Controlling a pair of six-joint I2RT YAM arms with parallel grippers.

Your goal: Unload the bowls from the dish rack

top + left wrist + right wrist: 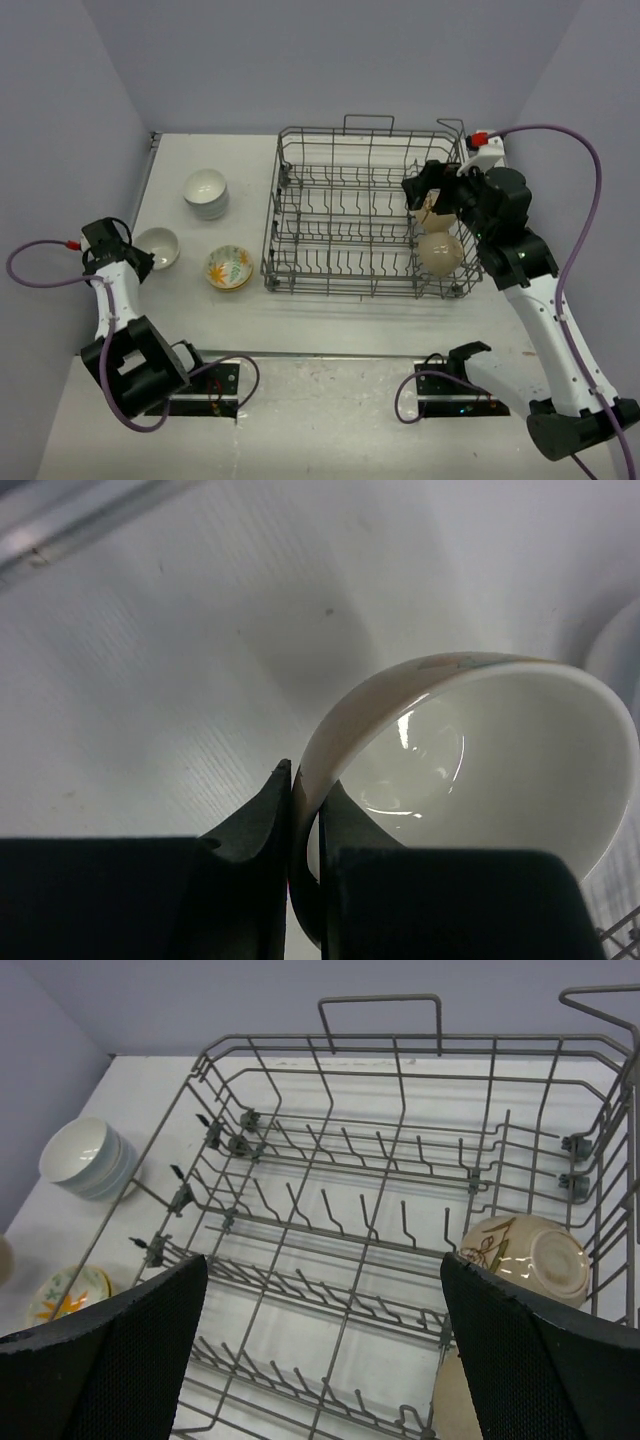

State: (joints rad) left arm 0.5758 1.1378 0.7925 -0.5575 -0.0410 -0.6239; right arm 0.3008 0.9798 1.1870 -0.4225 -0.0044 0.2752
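Note:
The dark wire dish rack (340,290) stands mid-table; it also shows in the right wrist view (380,1042). Two beige bowls lie at its right end, one with dark lines (525,1260) (431,211) and one nearer (440,252). My right gripper (424,190) (322,1260) is open and empty above that end, just left of the lined bowl. My left gripper (135,257) (308,790) is shut on the rim of a bowl (480,770) (158,247), white inside and tan outside, low at the table's left side.
A stack of white bowls (205,192) (85,1155) and a yellow-orange floral bowl (229,267) (65,1295) sit on the table left of the rack. Purple walls enclose the table on three sides. The rack's raised handle loops (368,119) stand at its far side.

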